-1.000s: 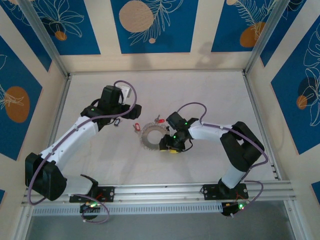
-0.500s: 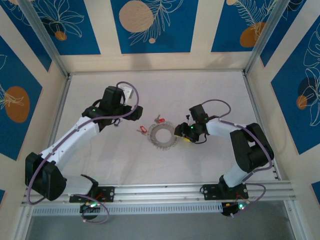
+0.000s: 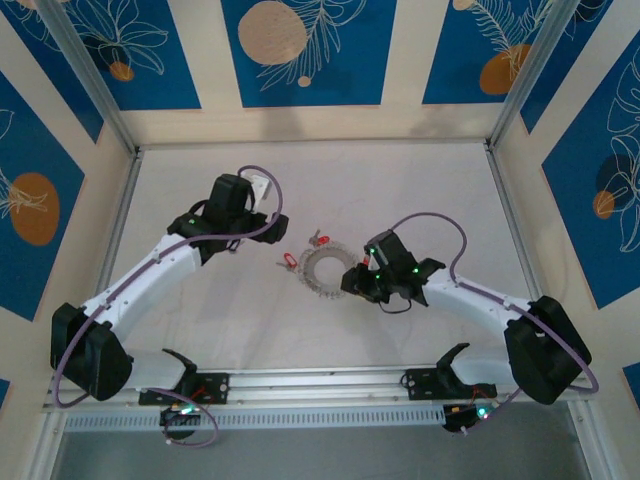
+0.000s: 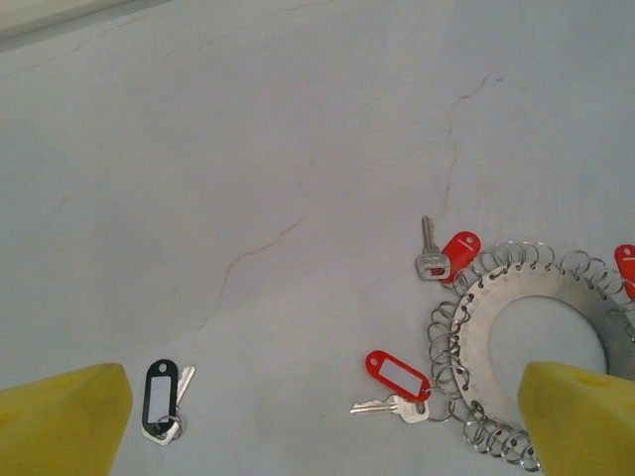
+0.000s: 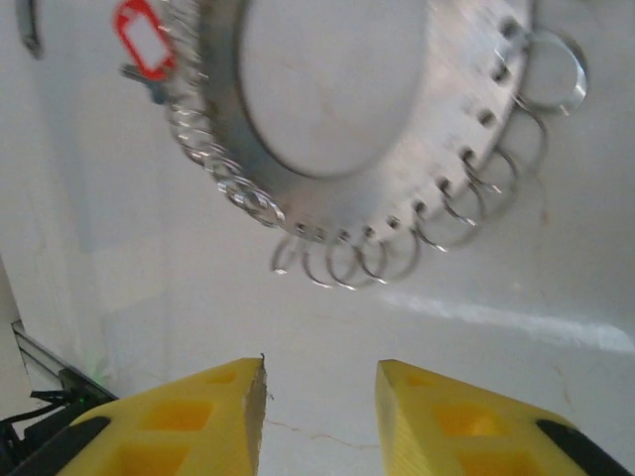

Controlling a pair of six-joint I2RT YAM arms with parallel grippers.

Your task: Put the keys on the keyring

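Note:
The keyring (image 3: 323, 268) is a grey metal disc with a hole, fringed with small split rings, lying mid-table. A red-tagged key (image 4: 397, 375) lies at its left edge, hooked to one split ring. A second red key (image 4: 458, 248) lies at the ring's upper left beside a silver key (image 4: 428, 256). My left gripper (image 4: 317, 436) hovers open above the table left of the keyring (image 4: 476, 327), its yellow fingers (image 4: 60, 421) wide apart. My right gripper (image 5: 319, 397) is just off the keyring's (image 5: 437, 129) fringe, jaws apart with nothing between them.
A black-tagged key (image 4: 161, 397) lies on the table near my left finger. The white table surface (image 3: 420, 190) has fine cracks. Aluminium rails and patterned walls (image 3: 300, 50) border it. Both arm bases sit on the front rail (image 3: 320, 382).
The right arm swung its elbow out to the right and low; its gripper left the ring's right edge and its jaws narrowed. The keyring slid slightly right. The left arm barely moved.

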